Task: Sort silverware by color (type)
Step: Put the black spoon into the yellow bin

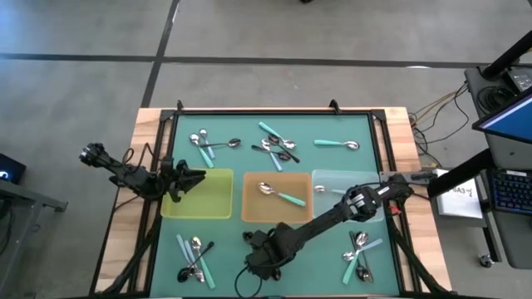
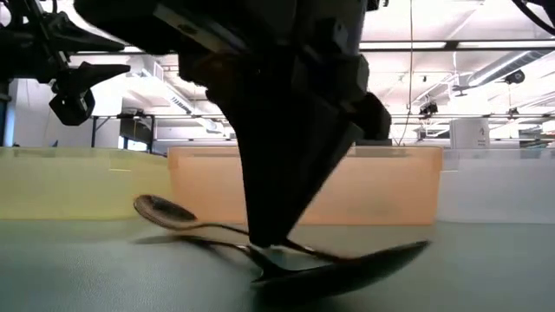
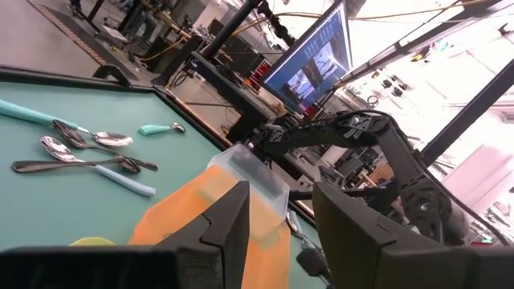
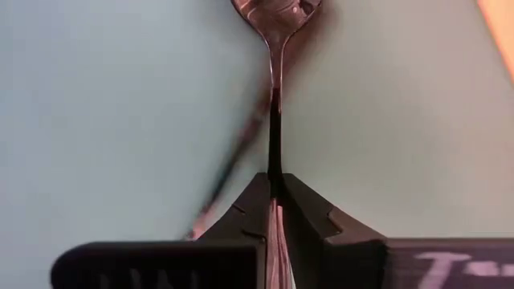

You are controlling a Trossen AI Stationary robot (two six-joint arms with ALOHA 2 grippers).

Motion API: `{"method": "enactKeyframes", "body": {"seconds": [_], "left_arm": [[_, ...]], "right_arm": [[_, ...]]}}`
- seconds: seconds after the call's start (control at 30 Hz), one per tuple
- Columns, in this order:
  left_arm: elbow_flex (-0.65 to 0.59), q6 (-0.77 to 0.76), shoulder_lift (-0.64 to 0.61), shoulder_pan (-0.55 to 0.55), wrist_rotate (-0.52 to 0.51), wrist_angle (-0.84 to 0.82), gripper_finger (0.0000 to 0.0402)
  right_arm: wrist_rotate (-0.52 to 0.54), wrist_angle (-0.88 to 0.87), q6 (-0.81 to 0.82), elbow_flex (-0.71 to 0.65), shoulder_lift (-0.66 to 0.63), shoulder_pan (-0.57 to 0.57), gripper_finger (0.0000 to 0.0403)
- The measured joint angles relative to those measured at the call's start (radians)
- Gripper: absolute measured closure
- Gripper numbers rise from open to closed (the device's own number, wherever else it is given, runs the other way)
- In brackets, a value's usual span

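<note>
Right wrist view: right tool clamped on thin black handle of silver-bowled spoon, lying on teal tabletop before orange tray | handling judged light, stiff, slippery; mid-handle grip preferred | low view alone shows bowl tilt | left tool apart over yellow tray.

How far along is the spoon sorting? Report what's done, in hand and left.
Done: one teal-handled spoon lies in the orange tray; the yellow tray looks empty.
In hand: the right gripper, low on the mat beside the orange tray, is shut on a black-handled spoon. The left gripper hangs open over the yellow tray.
Left: loose spoons in clusters across the mat, unsorted.
</note>
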Motion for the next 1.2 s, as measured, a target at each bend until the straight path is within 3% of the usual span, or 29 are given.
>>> {"method": "enactKeyframes", "body": {"seconds": [0.1, 0.23, 0.43, 0.53, 0.67, 0.8, 1.03, 1.2], "left_arm": [[0.0, 0.006, 0.0, 0.0, -0.018, 0.01, 0.0281], [0.0, -0.048, 0.001, 0.001, 0.079, 0.017, 0.0281], [0.001, -0.043, 0.02, 0.001, 0.079, 0.013, 0.0281], [0.001, -0.068, 0.036, 0.001, 0.132, 0.014, 0.0281], [0.001, -0.107, 0.058, 0.0, 0.241, 0.023, 0.0281], [0.022, -0.172, 0.071, 0.0, 0.251, 0.026, 0.0281], [0.069, -0.121, 0.091, 0.0, 0.285, 0.03, 0.0281], [0.086, -0.178, 0.109, 0.001, 0.32, 0.027, 0.0281]], "right_arm": [[0.031, 0.004, -0.007, 0.035, -0.002, 0.0, 0.0391], [0.06, -0.002, -0.029, 0.078, -0.004, -0.001, 0.0391], [0.127, -0.02, -0.065, 0.14, -0.008, -0.016, 0.0392], [0.153, -0.021, -0.094, 0.168, -0.008, -0.034, 0.0392], [0.197, 0.002, -0.141, 0.17, -0.021, -0.061, 0.0392], [0.251, 0.05, -0.185, 0.17, -0.038, -0.101, 0.0392], [0.301, 0.194, -0.303, 0.17, -0.047, -0.149, 0.0391], [0.312, 0.179, -0.344, 0.17, -0.052, -0.173, 0.0391]]}}
